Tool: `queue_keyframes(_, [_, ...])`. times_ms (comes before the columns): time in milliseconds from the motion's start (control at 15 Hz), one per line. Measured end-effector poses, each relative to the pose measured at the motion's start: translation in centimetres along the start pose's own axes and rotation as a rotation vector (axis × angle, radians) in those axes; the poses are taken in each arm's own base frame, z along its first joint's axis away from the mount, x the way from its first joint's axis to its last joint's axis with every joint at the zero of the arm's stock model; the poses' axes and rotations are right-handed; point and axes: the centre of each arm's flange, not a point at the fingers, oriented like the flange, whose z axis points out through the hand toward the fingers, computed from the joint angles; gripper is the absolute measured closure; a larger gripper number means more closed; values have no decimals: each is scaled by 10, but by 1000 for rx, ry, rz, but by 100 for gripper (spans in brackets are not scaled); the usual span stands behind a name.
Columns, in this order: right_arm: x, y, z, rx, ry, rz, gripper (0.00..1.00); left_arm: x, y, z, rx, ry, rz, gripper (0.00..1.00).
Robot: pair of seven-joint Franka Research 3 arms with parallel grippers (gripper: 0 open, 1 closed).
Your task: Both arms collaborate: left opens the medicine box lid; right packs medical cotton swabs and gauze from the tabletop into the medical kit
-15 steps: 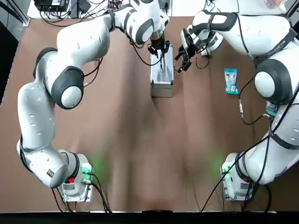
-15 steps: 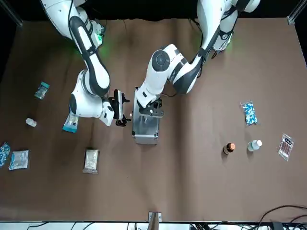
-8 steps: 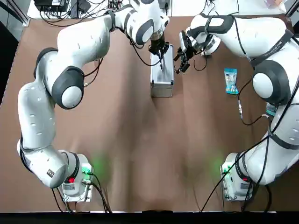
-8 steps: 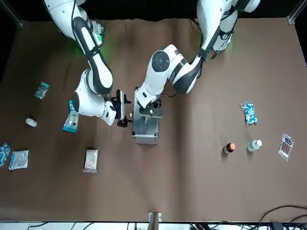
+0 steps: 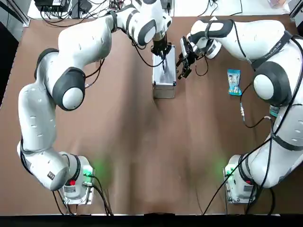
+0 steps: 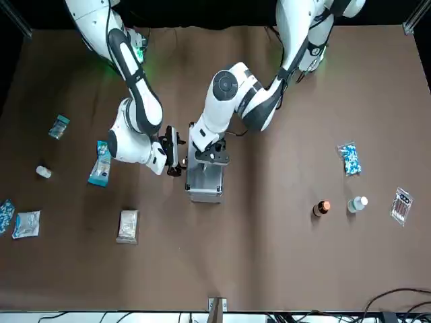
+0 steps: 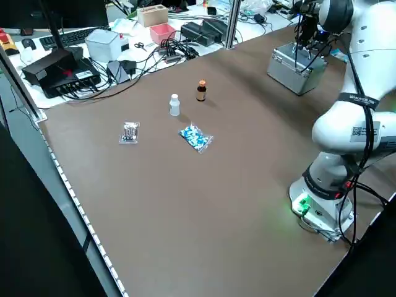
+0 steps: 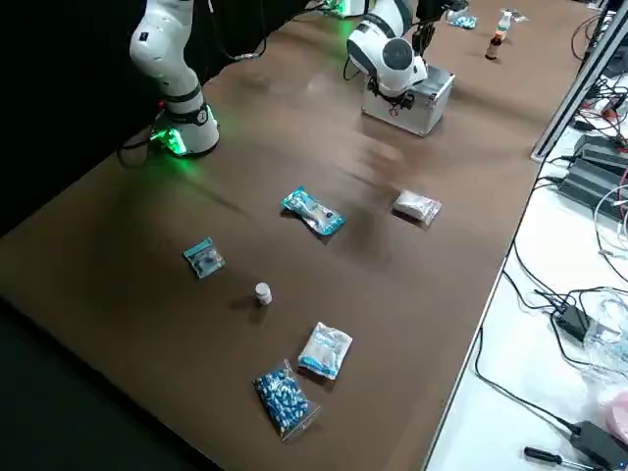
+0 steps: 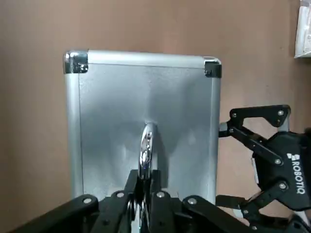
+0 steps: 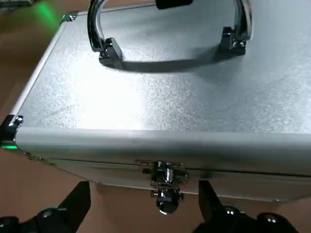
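The silver medical kit (image 5: 164,72) stands at the far middle of the brown tabletop (image 5: 142,142), and the medicine box lid (image 9: 146,102) lies flat and closed. My left gripper (image 5: 161,49) comes from above and is shut on the lid's handle (image 9: 147,145). Beside the kit's latch (image 10: 165,187) side, my right gripper (image 5: 182,60) is open, its fingers (image 10: 73,206) spread either side of the latch and holding nothing. The light-blue medical cotton swabs (image 6: 100,163) lie beside the right arm. The white gauze (image 6: 127,225) lies nearer the front camera.
Toward the right arm's side of the table lie a teal packet (image 6: 59,126), a small white bottle (image 6: 43,172) and two bluish packets (image 6: 25,224). On the left arm's side are a brown bottle (image 6: 322,208), a white bottle (image 6: 357,203) and a speckled packet (image 6: 348,159).
My right gripper has moved in toward the kit's latch side. The left gripper has stayed on the handle and the lid has not lifted.
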Motion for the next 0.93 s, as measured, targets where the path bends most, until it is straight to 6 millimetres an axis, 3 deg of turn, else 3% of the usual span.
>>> queue_keyframes(200, [1,-1,3,-4,7,6,4,0,0,0,0,0,-11,87])
queue_keyframes(467, [0,0,2,-12,8,9,22,0,0,-1,-1,0,-12,87])
queue_keyframes(600, [1,1,1,-21,7,10,26,0,1,-1,0,0,-12,87])
queue_keyframes(800, [1,6,-4,-43,8,11,52,0,1,-2,1,-2,-14,87])
queue_keyframes(933, [1,6,-5,-46,8,11,55,2,0,-5,7,-6,-19,87])
